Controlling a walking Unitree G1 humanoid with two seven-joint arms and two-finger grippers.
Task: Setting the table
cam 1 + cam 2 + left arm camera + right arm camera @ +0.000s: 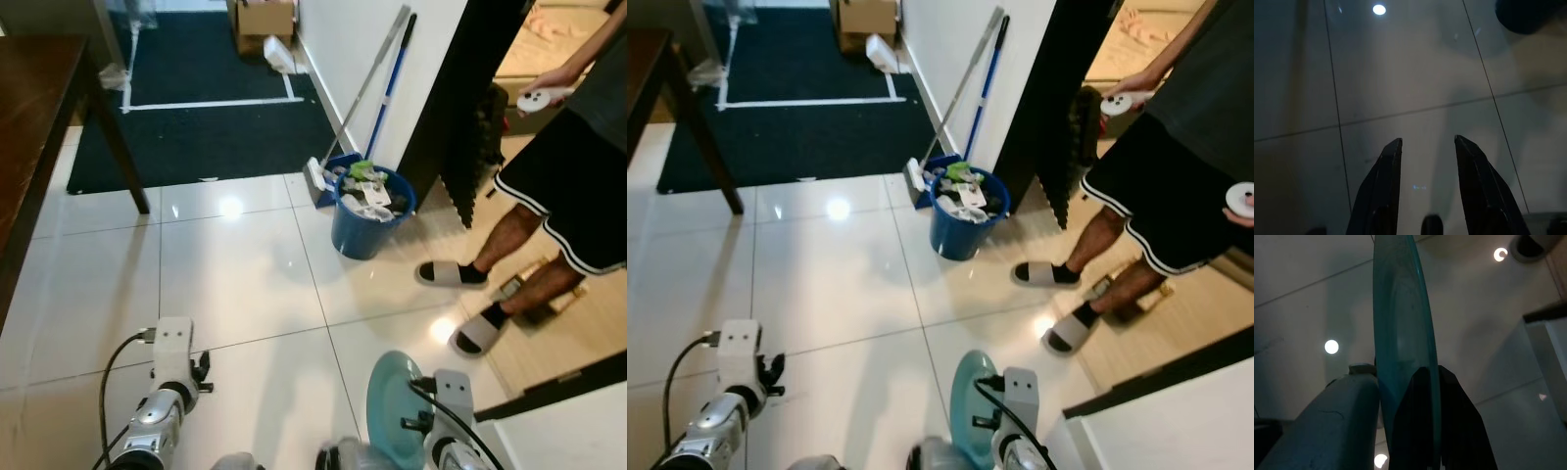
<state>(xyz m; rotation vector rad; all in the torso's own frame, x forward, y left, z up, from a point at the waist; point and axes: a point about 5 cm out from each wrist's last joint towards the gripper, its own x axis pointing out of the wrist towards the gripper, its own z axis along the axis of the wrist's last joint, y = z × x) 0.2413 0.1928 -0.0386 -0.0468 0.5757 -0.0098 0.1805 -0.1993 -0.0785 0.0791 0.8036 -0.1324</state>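
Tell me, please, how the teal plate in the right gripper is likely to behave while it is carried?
The plate looks rigid and glossy, so it probably keeps its shape but may slip. The right gripper pinches only its rim, holding it on edge, so it could pivot. Over the tile floor, a drop would likely break it.

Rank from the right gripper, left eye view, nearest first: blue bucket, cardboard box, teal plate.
1. Teal plate, clamped on edge in the right gripper.
2. Blue bucket, ahead on the tiles, beside the wall corner.
3. Cardboard box, far end past the dark mat.
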